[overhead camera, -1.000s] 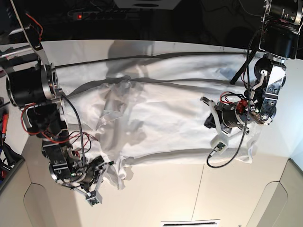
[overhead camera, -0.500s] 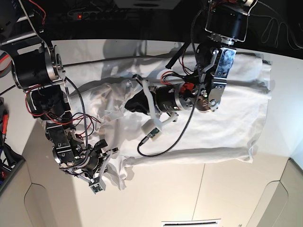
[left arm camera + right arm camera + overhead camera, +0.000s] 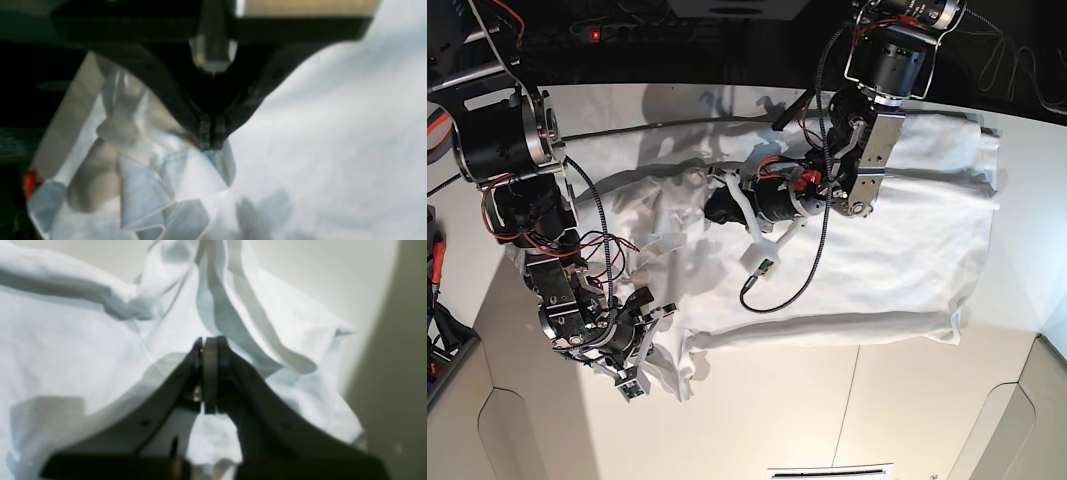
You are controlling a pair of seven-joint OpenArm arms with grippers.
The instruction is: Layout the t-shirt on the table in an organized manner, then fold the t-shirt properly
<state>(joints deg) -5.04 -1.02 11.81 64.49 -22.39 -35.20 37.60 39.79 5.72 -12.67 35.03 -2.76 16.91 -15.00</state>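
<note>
Since a second ago, left gripper [image 3: 714,207] swung from right to center, pinching the t-shirt [image 3: 907,250]; right gripper [image 3: 659,322] is shut and empty over shirt edge, lower left.

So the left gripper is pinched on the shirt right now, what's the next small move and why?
Probably draw the left gripper on outward past the bunched collar end. It is shut on the t-shirt, that end is crumpled, and the right gripper, also shut but empty, is over the near corner.
</note>
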